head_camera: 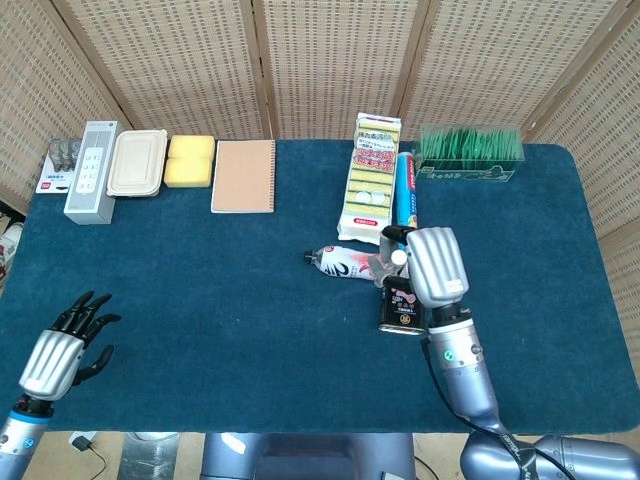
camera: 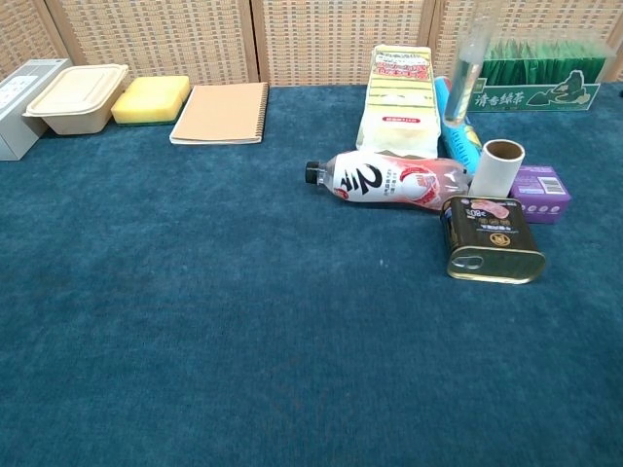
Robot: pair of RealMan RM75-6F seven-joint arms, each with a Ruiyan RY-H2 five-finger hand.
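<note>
My right hand (head_camera: 432, 265) hovers over a cluster of things right of the table's middle, its silver back facing up. It holds a clear plastic tube, which shows blurred at the top of the chest view. Under it a plastic bottle (camera: 389, 180) lies on its side with its cap to the left. A dark tin can (camera: 492, 238) lies beside it, along with a white roll (camera: 498, 167) and a small purple box (camera: 541, 193). My left hand (head_camera: 65, 345) hangs at the near left edge with its fingers spread, holding nothing.
Along the far edge of the blue table (head_camera: 200, 300) lie a grey box (head_camera: 92, 170), a beige lidded container (head_camera: 137, 162), a yellow sponge (head_camera: 190, 160), a brown notebook (head_camera: 244, 176), a yellow sponge pack (head_camera: 372, 175), a blue tube (head_camera: 404, 190) and a green box (head_camera: 470, 150).
</note>
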